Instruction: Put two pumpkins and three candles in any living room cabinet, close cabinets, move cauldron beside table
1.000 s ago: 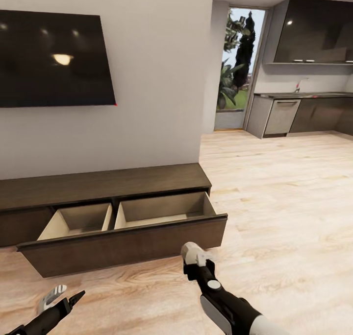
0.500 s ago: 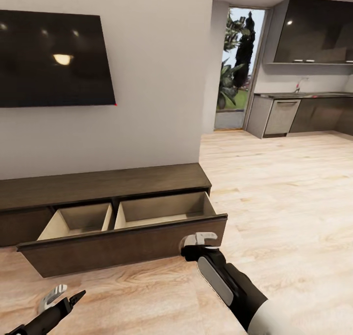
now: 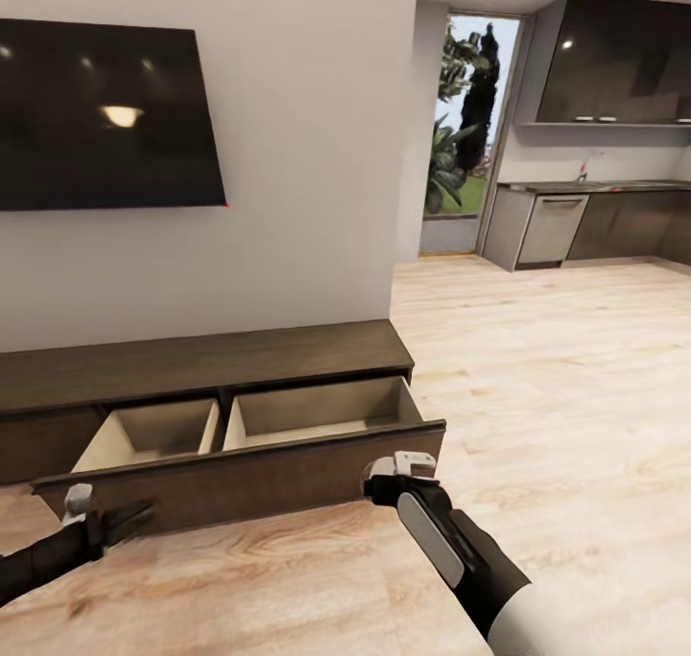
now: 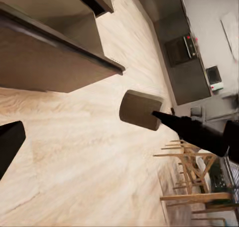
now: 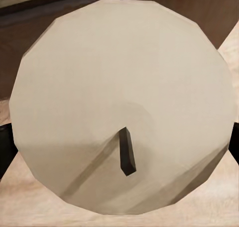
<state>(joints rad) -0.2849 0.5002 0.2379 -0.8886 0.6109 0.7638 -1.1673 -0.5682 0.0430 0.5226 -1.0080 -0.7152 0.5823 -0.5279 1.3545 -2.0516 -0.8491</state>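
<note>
Your right gripper [image 3: 401,466] had its fingers closed on a candle [image 5: 122,102] (pale, round, short dark wick), just in front of the cabinet [image 3: 206,361] and its open drawer [image 3: 245,479]. Your left gripper [image 3: 91,520] hung near the drawer's other end; its fingers stood open.

Cabinet [image 3: 202,363]: dark brown wood, faint grain; open drawer insides pale beige. Candle [image 5: 122,105]: dull cream-taupe top face, short black wick. Floor [image 3: 557,368]: light blond planks with wavy grain. Wall [image 3: 307,157]: flat grey-white. Television [image 3: 101,114]: glossy black. Right end effector [image 3: 403,468]: black tips, black body.
</note>
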